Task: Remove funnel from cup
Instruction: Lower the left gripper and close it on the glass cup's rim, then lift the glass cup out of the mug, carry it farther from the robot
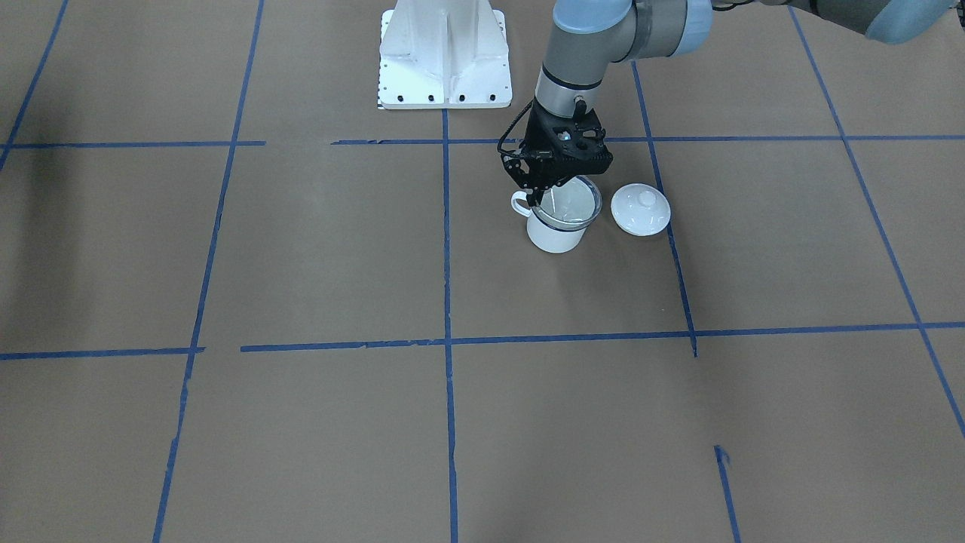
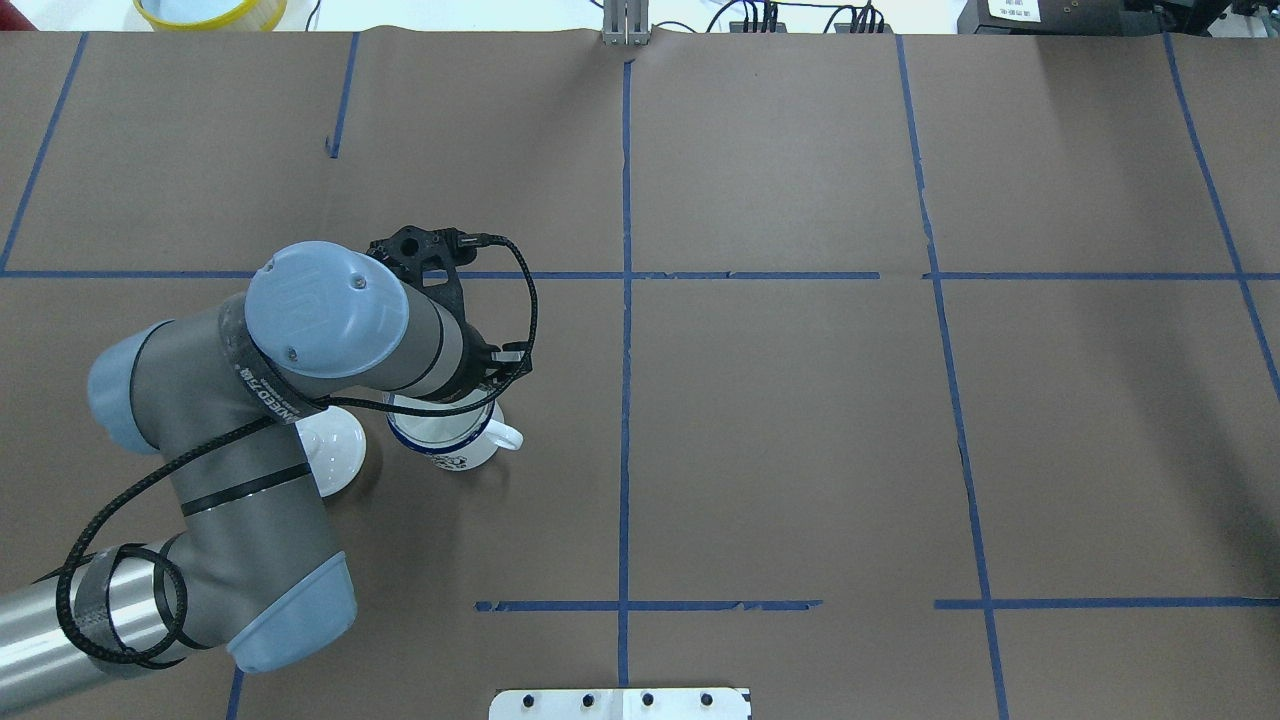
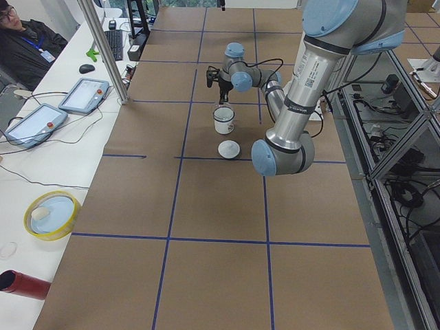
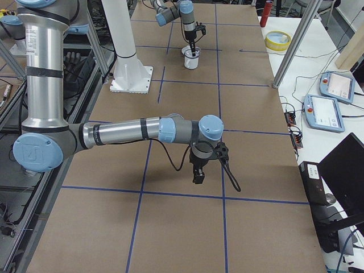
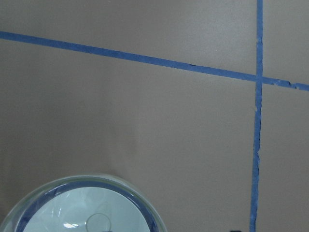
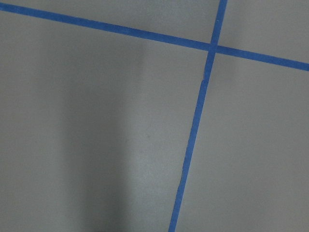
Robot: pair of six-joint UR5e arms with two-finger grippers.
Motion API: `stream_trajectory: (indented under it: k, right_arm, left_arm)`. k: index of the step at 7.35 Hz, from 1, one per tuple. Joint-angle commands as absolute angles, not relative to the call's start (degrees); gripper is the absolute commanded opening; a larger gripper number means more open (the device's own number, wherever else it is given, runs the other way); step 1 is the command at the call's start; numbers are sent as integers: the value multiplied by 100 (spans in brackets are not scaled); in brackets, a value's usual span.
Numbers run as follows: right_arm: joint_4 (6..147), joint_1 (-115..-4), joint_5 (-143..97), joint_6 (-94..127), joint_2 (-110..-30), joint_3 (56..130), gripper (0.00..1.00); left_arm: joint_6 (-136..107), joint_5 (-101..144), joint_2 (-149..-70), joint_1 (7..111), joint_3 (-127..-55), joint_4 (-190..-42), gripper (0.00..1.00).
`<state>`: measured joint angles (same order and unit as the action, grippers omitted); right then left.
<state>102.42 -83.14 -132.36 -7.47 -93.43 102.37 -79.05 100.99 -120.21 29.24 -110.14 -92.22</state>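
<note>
The cup (image 1: 554, 237), a white mug with a dark blue rim, stands left of the table's middle line in the overhead view (image 2: 455, 455). The clear funnel (image 1: 577, 205) sits in its mouth. My left gripper (image 1: 537, 199) reaches down from above, with its fingers close together on the funnel's rim on the handle side. The left wrist view shows the funnel (image 5: 91, 215) from above at its bottom edge, with no fingers in view. My right gripper (image 4: 198, 177) hangs over bare table far from the cup. I cannot tell if it is open.
A white domed lid with a knob (image 1: 641, 210) lies on the table right beside the cup. The robot's white base (image 1: 445, 56) stands at the table's edge behind the cup. Blue tape lines cross the brown table.
</note>
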Motion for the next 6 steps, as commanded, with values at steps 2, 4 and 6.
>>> stream_trajectory:
  k: [2,4,6]
  right_arm:
    - [10239,-8314,-13236,-747,-9343,10231,100]
    - [10239,-8314,-13236,-747,-9343,10239,100]
    - [10248,-8314,-13236,-747,-9343,10239,100]
  left_arm:
    - [-7857,10151,-12180,3084,-12475,-7723,0]
    - [-8720,10099,-12454,3453,-12569,-7575,0]
    - [-10337,8866,-12428,3507,-11591,-9026,0]
